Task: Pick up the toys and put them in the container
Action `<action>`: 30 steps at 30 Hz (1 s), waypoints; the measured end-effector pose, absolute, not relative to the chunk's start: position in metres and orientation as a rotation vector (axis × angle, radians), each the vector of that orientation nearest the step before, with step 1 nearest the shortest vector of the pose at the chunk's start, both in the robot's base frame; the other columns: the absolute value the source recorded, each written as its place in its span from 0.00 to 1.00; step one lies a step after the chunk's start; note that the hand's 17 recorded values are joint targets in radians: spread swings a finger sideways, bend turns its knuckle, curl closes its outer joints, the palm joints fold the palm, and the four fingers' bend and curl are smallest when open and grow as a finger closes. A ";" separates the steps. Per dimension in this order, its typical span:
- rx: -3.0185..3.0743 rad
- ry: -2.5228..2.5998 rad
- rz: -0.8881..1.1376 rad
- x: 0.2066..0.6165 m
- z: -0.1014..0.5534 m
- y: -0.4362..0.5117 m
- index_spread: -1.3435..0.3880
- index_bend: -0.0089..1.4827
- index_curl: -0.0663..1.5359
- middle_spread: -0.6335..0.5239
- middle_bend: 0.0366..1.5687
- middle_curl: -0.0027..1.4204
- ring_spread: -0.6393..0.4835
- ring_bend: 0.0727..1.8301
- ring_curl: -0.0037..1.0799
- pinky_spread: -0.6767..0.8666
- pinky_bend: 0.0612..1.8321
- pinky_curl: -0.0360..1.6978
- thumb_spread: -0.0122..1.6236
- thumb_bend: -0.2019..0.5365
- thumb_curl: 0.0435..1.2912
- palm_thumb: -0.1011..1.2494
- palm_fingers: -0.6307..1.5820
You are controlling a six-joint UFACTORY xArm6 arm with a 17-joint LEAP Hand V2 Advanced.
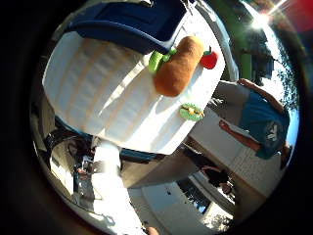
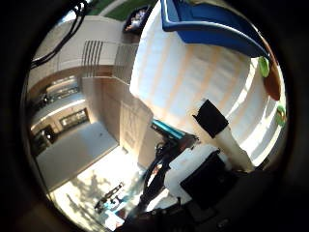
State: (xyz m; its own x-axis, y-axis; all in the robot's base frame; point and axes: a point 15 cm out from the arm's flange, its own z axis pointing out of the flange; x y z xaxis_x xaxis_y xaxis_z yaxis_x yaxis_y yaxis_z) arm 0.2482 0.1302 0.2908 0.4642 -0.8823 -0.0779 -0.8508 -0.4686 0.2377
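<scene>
A white-and-black finger (image 2: 219, 130) of the robot's right hand (image 2: 207, 169) reaches out straight over a white table (image 1: 93, 93), touching and gripping nothing; the other fingers are out of sight. Farther off, near the table's far corner, a long tan plush toy (image 1: 177, 66) lies with a small green toy (image 1: 156, 61) touching one side and a red toy (image 1: 209, 59) just beside the other. A green sandwich-like toy (image 1: 191, 112) sits apart, by the table's edge. Beyond the plush, a dark blue container (image 1: 132, 24) stands on the table.
</scene>
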 end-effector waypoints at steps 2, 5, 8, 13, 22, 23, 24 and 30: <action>2.554 -1.574 -0.261 0.263 0.304 0.127 0.69 0.14 0.27 0.63 0.07 0.19 0.84 0.08 0.31 0.72 0.13 0.18 0.78 0.25 0.23 0.60 0.34; 2.530 -1.685 -0.228 0.287 0.319 0.109 0.69 0.14 0.27 0.62 0.07 0.19 0.83 0.09 0.31 0.72 0.14 0.18 0.77 0.25 0.23 0.60 0.35; 2.489 -1.774 -0.175 0.307 0.332 0.075 0.68 0.12 0.26 0.60 0.08 0.19 0.82 0.10 0.32 0.72 0.16 0.18 0.77 0.25 0.23 0.60 0.37; 2.285 -1.955 -0.027 0.333 0.350 -0.053 0.68 0.12 0.25 0.59 0.08 0.20 0.82 0.12 0.32 0.72 0.18 0.19 0.77 0.25 0.23 0.60 0.38; 2.048 -2.060 0.046 0.332 0.317 -0.200 0.69 0.13 0.24 0.59 0.07 0.20 0.81 0.12 0.32 0.72 0.21 0.19 0.75 0.24 0.23 0.59 0.33; 2.006 -2.056 0.006 0.320 0.287 -0.223 0.69 0.13 0.24 0.59 0.07 0.20 0.81 0.12 0.33 0.72 0.21 0.20 0.75 0.23 0.23 0.58 0.33; 2.007 -2.039 -0.048 0.310 0.269 -0.226 0.68 0.12 0.24 0.59 0.07 0.20 0.81 0.12 0.33 0.72 0.22 0.20 0.75 0.23 0.23 0.58 0.33; 2.012 -2.019 -0.117 0.300 0.236 -0.231 0.68 0.11 0.22 0.58 0.08 0.20 0.80 0.13 0.32 0.72 0.23 0.19 0.73 0.24 0.24 0.57 0.32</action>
